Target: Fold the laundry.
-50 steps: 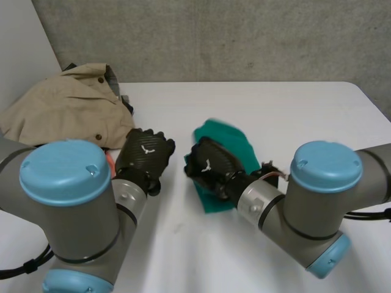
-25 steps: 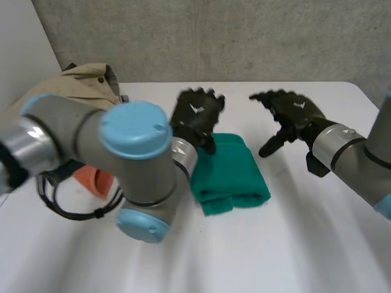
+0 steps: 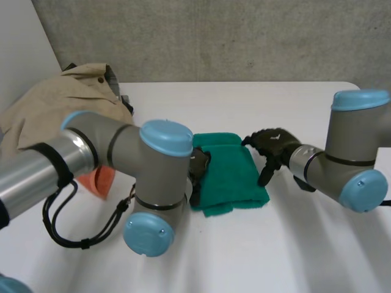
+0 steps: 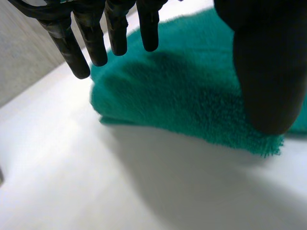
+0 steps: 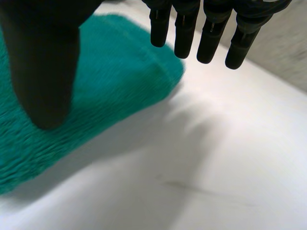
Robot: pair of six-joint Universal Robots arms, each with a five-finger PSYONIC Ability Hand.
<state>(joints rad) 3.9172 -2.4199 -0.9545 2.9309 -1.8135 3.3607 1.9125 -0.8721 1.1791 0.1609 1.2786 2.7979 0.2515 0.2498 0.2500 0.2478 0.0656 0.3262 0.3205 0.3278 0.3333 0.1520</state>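
Head view: a white table (image 3: 244, 256) stands against a rough grey concrete wall (image 3: 244, 36). At the far left corner lies a crumpled beige buttoned jacket (image 3: 55, 104), and nearer, a bit of orange-red cloth (image 3: 101, 180) shows beside the left arm. In the middle lies a folded green terry towel (image 3: 231, 174), flat on the table. The black left hand (image 3: 198, 166) sits at the towel's left edge and the black right hand (image 3: 270, 143) at its right edge.

Left wrist view: the left hand's fingers (image 4: 115, 28) are straight and set well apart from the thumb (image 4: 266, 72), holding nothing. The towel lies under the palm, its folded edge towards the fingertips. I cannot tell whether they touch it.

Right wrist view: the right hand's fingers (image 5: 211, 36) are likewise straight and wide of the thumb (image 5: 45, 67), empty, with the towel's corner under the palm.

Half a second ago both hands were higher and farther back, the right one well clear of the towel. The towel has not moved.
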